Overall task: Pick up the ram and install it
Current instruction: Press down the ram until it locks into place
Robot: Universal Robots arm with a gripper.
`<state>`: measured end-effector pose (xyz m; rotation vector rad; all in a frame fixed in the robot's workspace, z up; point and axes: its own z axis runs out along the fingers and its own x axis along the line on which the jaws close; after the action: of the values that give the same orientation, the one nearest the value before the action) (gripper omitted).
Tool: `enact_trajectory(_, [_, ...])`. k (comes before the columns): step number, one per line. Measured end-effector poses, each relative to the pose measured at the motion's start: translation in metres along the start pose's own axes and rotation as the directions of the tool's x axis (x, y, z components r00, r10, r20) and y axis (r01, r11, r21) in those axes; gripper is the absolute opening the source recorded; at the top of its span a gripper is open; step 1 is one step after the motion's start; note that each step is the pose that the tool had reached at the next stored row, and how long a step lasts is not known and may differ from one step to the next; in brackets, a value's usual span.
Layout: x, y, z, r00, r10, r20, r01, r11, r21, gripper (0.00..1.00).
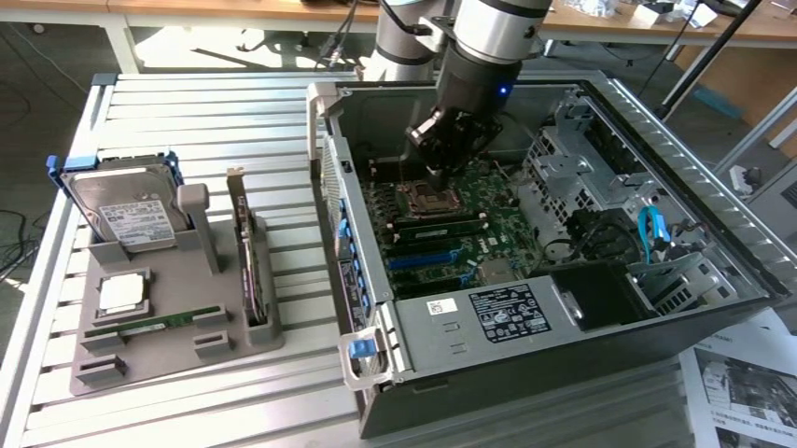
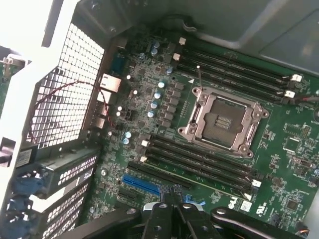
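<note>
Arm reaches down into the open case [image 1: 697, 252], gripper [image 1: 439, 168] over the motherboard [image 2: 164, 99] by the socket [image 2: 224, 122] — fingers together, holding nothing — ram [image 1: 156, 326] lies on the holder [image 1: 162, 359]

- Slatted metal table [image 1: 212, 103], pale ribbed surface, carrying all the work items.
- Grey holder tray [image 1: 174, 322] resting on table toward exterior view's left; hard drive, processor chip, ram [image 1: 156, 325] and expansion card seated in tray, not on slats.
- Open computer case [image 1: 648, 121] lying on its side on table toward exterior view's right, just beside tray.
- Printed sheet [image 1: 748, 387] at exterior view's lower right corner, beside case.
</note>
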<state>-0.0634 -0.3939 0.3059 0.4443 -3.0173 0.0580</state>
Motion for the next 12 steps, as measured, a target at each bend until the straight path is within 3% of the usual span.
enact_trajectory(6, [0.0000,0.0000,0.0000,0.9945,0.105,-0.0031,-0.105,0.9945,-0.0100,0.11])
enact_trajectory(7, [0.0000,0.0000,0.0000,0.9901,0.140,-0.0043,-0.140,0.9900,-0.0133,0.11])
enact_trajectory(12, [0.0000,0.0001,0.0000,0.9761,0.217,-0.0075,-0.217,0.9759,-0.0203,0.11])
